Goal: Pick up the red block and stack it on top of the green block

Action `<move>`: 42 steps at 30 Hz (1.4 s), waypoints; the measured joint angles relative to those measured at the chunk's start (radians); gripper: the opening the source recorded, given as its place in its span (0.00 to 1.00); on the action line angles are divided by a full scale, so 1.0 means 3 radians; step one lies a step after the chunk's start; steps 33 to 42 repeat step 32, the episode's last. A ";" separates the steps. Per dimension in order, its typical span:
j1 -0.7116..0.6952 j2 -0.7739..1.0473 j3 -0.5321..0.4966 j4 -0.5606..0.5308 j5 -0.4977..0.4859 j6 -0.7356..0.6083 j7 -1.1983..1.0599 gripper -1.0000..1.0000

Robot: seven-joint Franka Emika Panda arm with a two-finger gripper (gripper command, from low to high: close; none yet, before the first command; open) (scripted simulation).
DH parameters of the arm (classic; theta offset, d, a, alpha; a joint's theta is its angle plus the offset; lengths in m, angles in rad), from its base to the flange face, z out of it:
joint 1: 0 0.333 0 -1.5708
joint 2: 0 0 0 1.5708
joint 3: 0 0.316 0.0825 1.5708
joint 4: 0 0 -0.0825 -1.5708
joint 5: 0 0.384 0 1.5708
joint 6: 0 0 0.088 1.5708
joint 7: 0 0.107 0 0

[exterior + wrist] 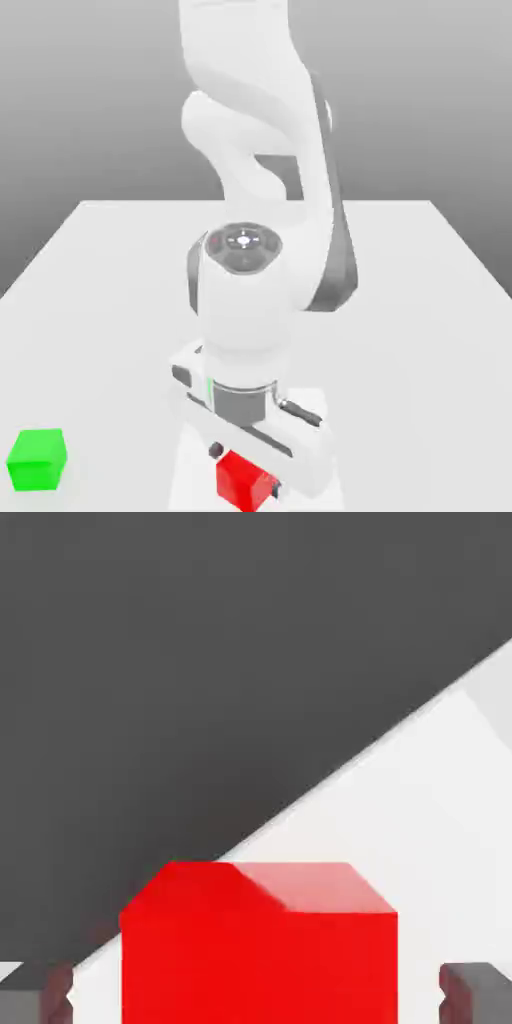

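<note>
Arm bent low over near edge of the white table [420,300], gripper [246,470] down at the red block [243,478]. In the exterior view the block sits at the near edge, about at the centre in that view, with the hand body right above and behind it; dark finger tips peek out on either side of it.

Hand view gives what the exterior view can't: red block [258,947] sits between the two grey fingers [35,992], one each side. Jaws wide, a visible strip of table between the block and each finger. Block not gripped, rests on table.

Exterior view gives what the hand view can't: green block [38,459] at the near corner on the exterior view's left, well apart from the red one, sitting flat, nothing on it. Open table between the two blocks.

Both blocks lie close to the near edge. Far half of table open, as is the exterior view's right side.
</note>
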 joint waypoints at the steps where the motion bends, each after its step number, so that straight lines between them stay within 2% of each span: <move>1: 0.0000 0.0000 0.0000 0.0000 -0.0001 0.0002 0.0001 0.00; 4: 0.0003 0.0023 -0.0005 0.0003 -0.0009 0.0020 0.0008 0.00; 9: -0.0087 -0.0478 0.0089 -0.0070 0.0182 -0.0406 -0.0111 0.00; 17: -0.0667 -0.0573 -0.0620 0.0230 0.0511 -0.0793 0.0554 0.00; 21: -0.0863 -0.0179 -0.0761 0.0363 0.0692 -0.0540 0.0679 0.00; 22: -0.0881 -0.0089 -0.0751 0.0372 0.0719 -0.0460 0.0669 1.00; 28: -0.0890 -0.0045 -0.0747 0.0377 0.0732 -0.0423 0.0664 1.00; 32: -0.0861 -0.0372 -0.0800 0.0362 0.0639 -0.0735 0.0736 1.00; 42: -0.0861 -0.0372 -0.0800 0.0362 0.0639 -0.0735 0.0736 1.00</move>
